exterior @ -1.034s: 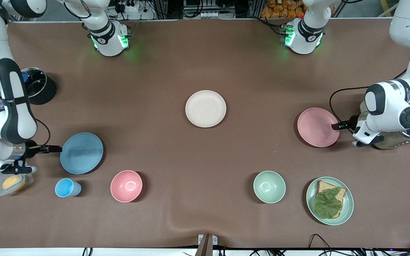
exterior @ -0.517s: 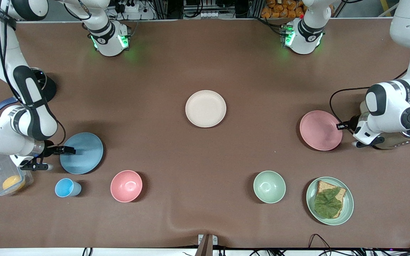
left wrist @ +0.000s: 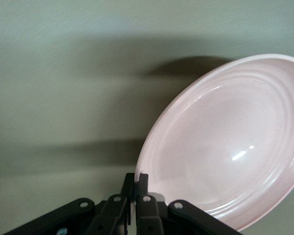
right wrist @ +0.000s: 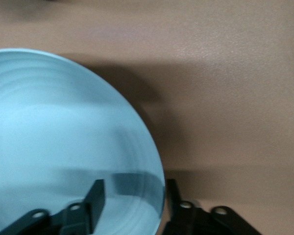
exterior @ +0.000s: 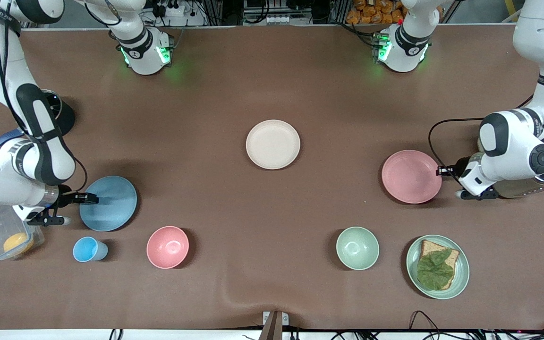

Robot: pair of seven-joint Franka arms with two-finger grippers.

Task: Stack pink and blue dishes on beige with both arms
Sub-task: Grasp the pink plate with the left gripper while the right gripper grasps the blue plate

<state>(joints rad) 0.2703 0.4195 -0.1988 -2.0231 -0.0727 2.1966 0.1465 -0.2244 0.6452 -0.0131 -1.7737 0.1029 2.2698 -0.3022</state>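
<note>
The right end effector (exterior: 88,199) now straddles the blue plate (exterior: 111,204)'s rim, fingers spread, plate flat on the counter (exterior: 272,85). The beige plate (exterior: 273,144) waits mid-counter. The left end effector (exterior: 440,171), pinching the pink plate (exterior: 411,176)'s rim, is just starting to move it toward beige, so pink will likely stack first.

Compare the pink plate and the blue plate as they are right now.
The pink plate sits toward the left arm's end of the table; the blue plate sits toward the right arm's end. The left gripper is shut on the pink plate's rim, while the right gripper straddles the blue plate's rim, open. Both are flat, round and equal in size.
</note>
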